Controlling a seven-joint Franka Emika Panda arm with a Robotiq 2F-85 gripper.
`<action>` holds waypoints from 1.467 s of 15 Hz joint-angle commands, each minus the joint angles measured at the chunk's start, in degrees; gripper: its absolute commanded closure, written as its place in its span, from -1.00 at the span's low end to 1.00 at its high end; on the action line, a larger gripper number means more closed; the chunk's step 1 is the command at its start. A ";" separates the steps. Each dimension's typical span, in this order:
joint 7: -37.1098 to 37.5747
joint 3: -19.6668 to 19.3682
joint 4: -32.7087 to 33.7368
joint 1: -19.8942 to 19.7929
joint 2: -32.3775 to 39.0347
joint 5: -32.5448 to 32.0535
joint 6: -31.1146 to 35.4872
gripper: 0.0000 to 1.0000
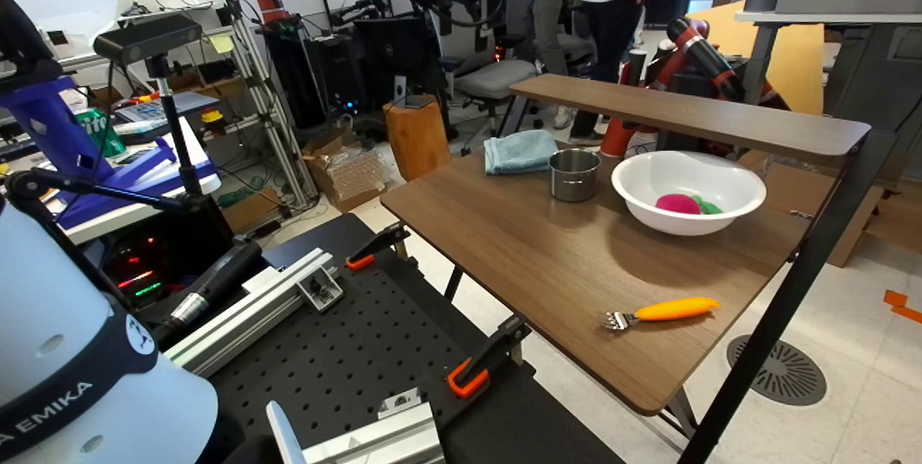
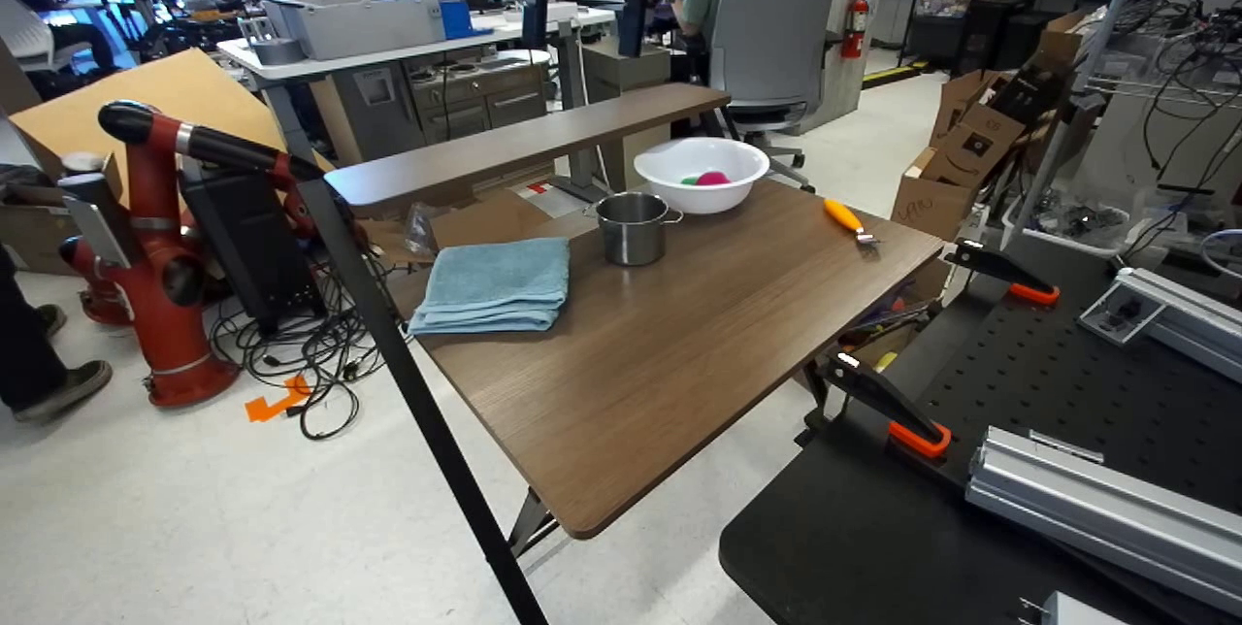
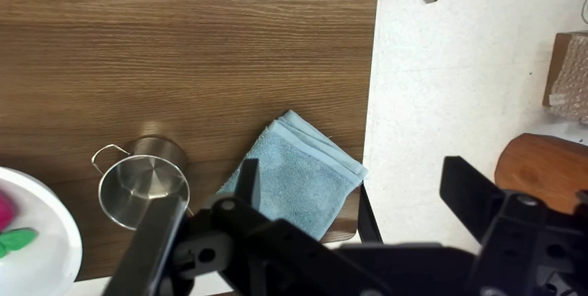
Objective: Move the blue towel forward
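- Blue towel: one. Lies folded on the table, just beside the steel pot, on the side away from the white bowl. Hides partly behind the gripper in the wrist view.
- Gripper: one. Hangs higher than the pot, spread, with fingers wide apart. Runs past the top edge in both exterior views.
- Steel pot: one, two handles. Loses part of the rim behind the gripper in the wrist view.
- White bowl: one, near the pot. Holds one pink piece and green parts, hard to count. Gets cut off in the wrist view.
- Fork: one, orange-handled, well apart from the pot.
- Shelf: one, higher than the pot.
- Clamps: two, well apart from the pot.
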 commanded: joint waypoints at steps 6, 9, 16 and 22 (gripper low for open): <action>1.23 -0.15 5.99 0.70 12.00 -2.59 7.10 -1.00; 2.15 -0.46 10.87 1.01 17.74 -3.38 8.63 -1.00; 5.42 -1.60 25.25 2.15 31.02 -4.59 8.19 -1.00; 7.94 -2.04 36.51 2.94 40.11 -4.46 7.27 -1.00</action>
